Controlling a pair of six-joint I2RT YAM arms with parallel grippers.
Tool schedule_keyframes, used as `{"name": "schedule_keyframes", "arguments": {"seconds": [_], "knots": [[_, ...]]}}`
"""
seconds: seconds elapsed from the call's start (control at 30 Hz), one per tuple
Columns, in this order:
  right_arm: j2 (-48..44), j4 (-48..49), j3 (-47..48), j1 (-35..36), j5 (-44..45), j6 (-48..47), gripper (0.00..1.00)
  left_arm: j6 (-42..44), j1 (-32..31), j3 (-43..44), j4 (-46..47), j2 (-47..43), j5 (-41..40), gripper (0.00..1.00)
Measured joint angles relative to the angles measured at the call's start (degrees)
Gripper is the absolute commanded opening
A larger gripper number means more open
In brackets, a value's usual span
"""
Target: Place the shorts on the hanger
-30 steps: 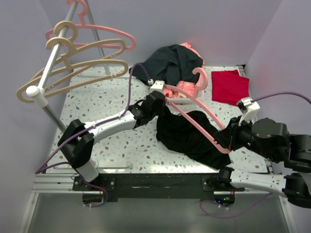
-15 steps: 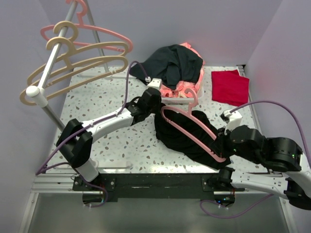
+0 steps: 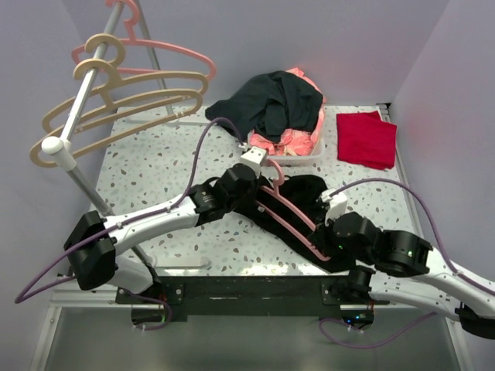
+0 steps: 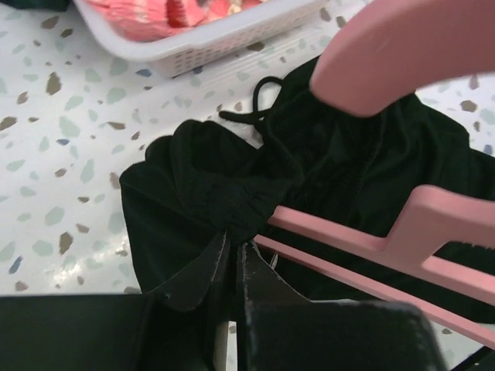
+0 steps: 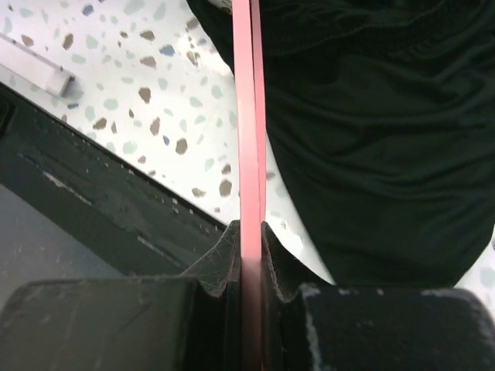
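Note:
The black shorts [image 3: 305, 193] lie crumpled on the speckled table in front of the basket. A pink hanger [image 3: 297, 219] lies slanted across them. My left gripper [image 3: 259, 193] is at the shorts' left edge, shut on a bunched fold of the black fabric [image 4: 224, 201], right beside the hanger's pink bar [image 4: 363, 251]. At the hanger's near end my right gripper [image 3: 323, 246] is shut on its thin pink arm [image 5: 247, 116], with the shorts [image 5: 371, 139] spread to the right of that arm. The gripper's own point in the right wrist view is [image 5: 248, 232].
A white basket [image 3: 309, 158] holds pink clothes and a dark grey-green garment [image 3: 274, 100]. A folded red cloth [image 3: 366, 137] lies at the back right. Beige and pink hangers [image 3: 124, 93] hang on a slanted rail [image 3: 73, 127] at the left. A black bar [image 3: 232, 290] runs along the table's near edge.
My right gripper has swung the hanger left and nearer, lowering it from a raised slant onto the shorts. The left gripper has come nearer with the shorts' edge.

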Motion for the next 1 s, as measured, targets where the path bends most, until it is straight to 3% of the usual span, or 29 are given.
{"name": "schedule_keyframes", "arguments": {"seconds": [0.27,0.47,0.6,0.77,1.0], "knots": [[-3.8,20.4,-14.4,0.0,0.1,-1.6,0.0,0.1,0.1,-7.0,2.2,-9.4,-2.9,0.46],[-9.6,25.1,-18.7,0.0,0.1,-2.0,0.0,1.0,-0.1,-7.1,5.4,-12.0,-3.7,0.48],[-12.6,27.1,-19.3,0.0,0.2,-2.6,0.0,2.6,-0.1,-10.2,9.5,-15.0,-2.3,0.57],[-9.3,30.4,-21.0,0.0,0.2,-3.6,0.0,4.8,-0.3,-16.4,18.8,-18.9,3.6,0.65],[-8.0,32.8,-22.6,0.0,0.1,-4.7,0.0,7.5,-0.9,-17.2,28.0,-15.1,7.5,0.68]]}}
